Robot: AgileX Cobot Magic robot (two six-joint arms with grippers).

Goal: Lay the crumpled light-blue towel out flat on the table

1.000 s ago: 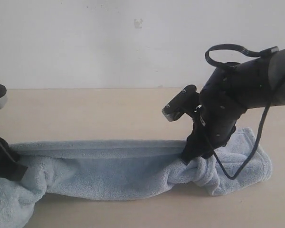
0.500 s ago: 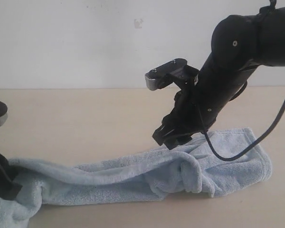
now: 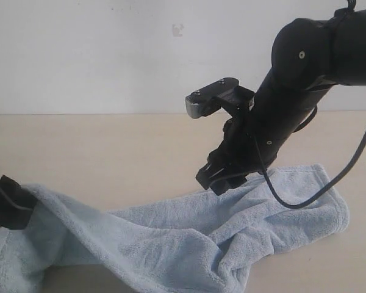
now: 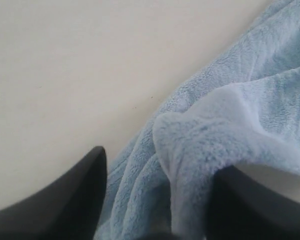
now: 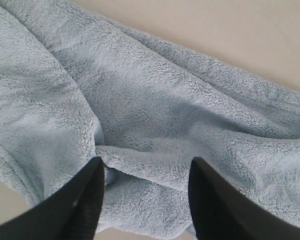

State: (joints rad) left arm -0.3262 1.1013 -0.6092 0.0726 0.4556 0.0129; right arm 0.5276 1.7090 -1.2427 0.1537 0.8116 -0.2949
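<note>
One towel (image 3: pixel 171 238) lies rumpled on the table (image 3: pixel 110 146). I see two grippers, one toward each end, probably to pull it flat. My right gripper (image 5: pixel 146 162) hangs spread and empty above it. A raised fold sits inside my left gripper (image 4: pixel 160 162); I cannot tell if it pinches.

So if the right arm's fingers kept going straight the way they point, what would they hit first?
The towel. The right fingers point down at its rumpled folds, which lie well below the tips. The table would come only underneath the cloth.
</note>
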